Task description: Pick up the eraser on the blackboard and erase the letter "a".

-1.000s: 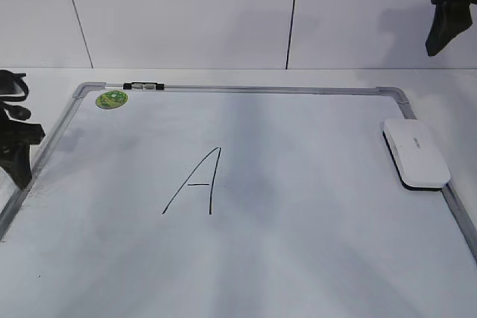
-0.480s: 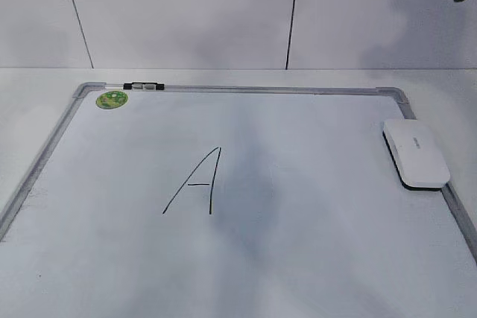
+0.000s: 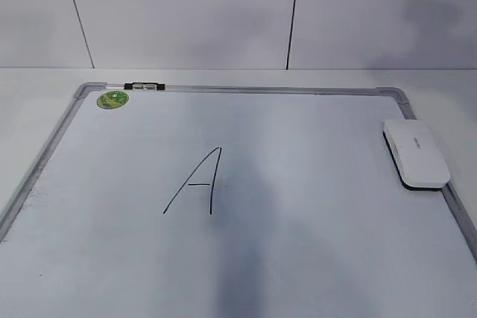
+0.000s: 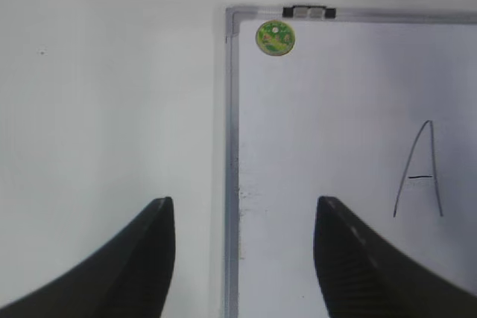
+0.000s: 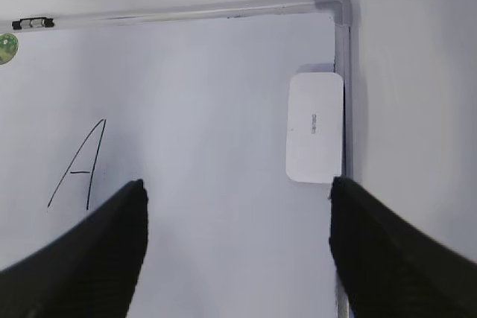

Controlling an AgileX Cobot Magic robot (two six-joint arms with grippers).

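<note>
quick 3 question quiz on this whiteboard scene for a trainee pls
1. True or false: the eraser lies on the right side of the blackboard, against its frame.
2. Which letter is on the board? A) a capital A only B) a small a only C) both
3. Fill in: the green sticker sits in the board's far ____ corner in the exterior view.

Key:
1. True.
2. A; no small a shows in any view.
3. Left.
</note>
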